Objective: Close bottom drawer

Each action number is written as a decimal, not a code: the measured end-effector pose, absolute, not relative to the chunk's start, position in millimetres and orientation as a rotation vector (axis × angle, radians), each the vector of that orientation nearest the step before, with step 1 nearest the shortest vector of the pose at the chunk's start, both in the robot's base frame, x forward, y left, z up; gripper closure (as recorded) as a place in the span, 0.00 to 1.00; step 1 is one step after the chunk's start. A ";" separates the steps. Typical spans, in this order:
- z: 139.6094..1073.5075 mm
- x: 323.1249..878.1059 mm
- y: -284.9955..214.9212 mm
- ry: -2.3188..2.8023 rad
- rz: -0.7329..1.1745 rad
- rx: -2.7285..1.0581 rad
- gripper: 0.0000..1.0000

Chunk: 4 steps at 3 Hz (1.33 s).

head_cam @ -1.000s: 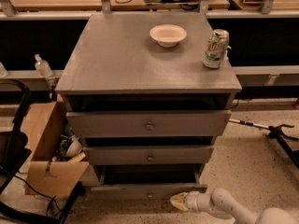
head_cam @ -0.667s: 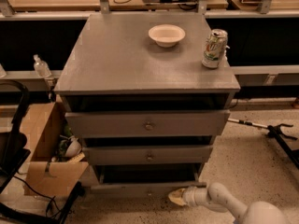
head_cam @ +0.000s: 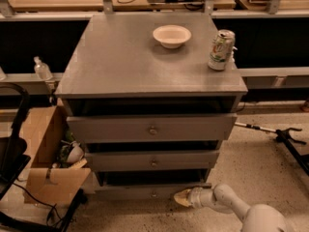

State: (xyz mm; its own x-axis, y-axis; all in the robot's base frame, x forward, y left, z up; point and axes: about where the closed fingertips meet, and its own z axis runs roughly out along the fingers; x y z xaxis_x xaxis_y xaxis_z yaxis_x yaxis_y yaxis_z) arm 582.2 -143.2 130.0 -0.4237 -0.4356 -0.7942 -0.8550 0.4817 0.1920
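The grey wooden cabinet has three drawers, each pulled out a little. The bottom drawer is the lowest one, a plain grey front with a small round knob. It sticks out slightly, with a dark gap above it. My gripper is at the end of the white arm that comes in from the lower right. Its tip is at the right part of the bottom drawer's front, touching it or very close.
A white bowl and a drink can stand on the cabinet top. An open cardboard box with clutter sits on the floor at the left, beside a black frame. A tool with a black handle lies on the floor at the right.
The arm has moved toward the cabinet along the floor, bringing the gripper closer to the front of the bottom drawer. The bottom drawer has been pushed in a little; the upper drawers look unchanged.
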 end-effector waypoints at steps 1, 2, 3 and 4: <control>130.3 581.5 -145.4 2.046 0.782 -1.057 1.00; 132.7 604.3 -157.6 2.067 0.766 -1.010 1.00; 132.7 602.9 -157.9 2.067 0.766 -1.010 1.00; 133.4 621.4 -165.9 2.080 0.761 -0.970 1.00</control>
State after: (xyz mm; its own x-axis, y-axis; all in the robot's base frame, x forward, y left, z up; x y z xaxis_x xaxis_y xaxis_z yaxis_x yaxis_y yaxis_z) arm 621.4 -165.9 133.4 -0.4680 -0.3949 -0.7906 -0.8120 0.5452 0.2084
